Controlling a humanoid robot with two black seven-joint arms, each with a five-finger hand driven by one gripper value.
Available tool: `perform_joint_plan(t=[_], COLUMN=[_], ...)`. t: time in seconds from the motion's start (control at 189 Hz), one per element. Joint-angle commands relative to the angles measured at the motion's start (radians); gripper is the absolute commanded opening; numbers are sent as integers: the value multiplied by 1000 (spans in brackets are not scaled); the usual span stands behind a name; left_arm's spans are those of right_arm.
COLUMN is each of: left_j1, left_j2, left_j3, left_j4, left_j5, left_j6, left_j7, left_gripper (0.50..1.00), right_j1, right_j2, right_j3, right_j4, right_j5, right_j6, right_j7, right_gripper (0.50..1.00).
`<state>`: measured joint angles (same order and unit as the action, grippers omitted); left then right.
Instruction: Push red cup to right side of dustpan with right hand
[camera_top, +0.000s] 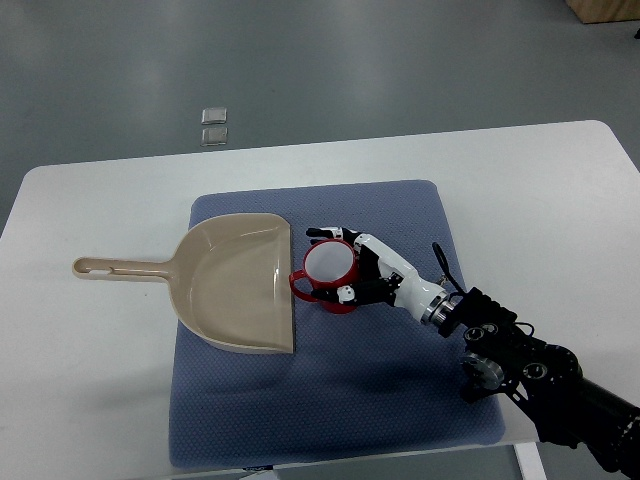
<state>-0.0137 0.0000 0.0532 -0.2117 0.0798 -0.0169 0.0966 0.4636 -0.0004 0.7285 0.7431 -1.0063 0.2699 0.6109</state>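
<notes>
1. The red cup (330, 277) is standing upright on the blue mat (400, 400), just beside the tan dustpan (240, 285)'s open right edge.
2. The right hand (365, 268) is cupping it from the right, fingers curled round rim and base.
3. The handle is pointing left, toward the dustpan.

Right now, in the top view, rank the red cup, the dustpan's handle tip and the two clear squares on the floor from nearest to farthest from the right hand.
1. red cup: cradled by the right hand, on the blue mat.
2. clear squares: on the floor beyond the table's far edge.
3. dustpan handle tip: far left, on the white table. Second and third are close; the ranking is tentative.
</notes>
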Motion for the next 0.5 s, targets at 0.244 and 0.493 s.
perform_joint_plan(t=[0.244,0.493], left_j1=[0,0], left_j2=[0,0], left_j3=[-1,-1], left_j4=[0,2], left_j5=[0,0], left_j6=[0,0], left_j7=[0,0], left_gripper=[1000,1000], right_j1=[-6,-6], right_j2=[0,0], right_j3=[-1,-41], right_j4=[5,5], right_j5=[0,2], right_j6=[-18,-49], right_j7=[0,0], right_gripper=[932,932])
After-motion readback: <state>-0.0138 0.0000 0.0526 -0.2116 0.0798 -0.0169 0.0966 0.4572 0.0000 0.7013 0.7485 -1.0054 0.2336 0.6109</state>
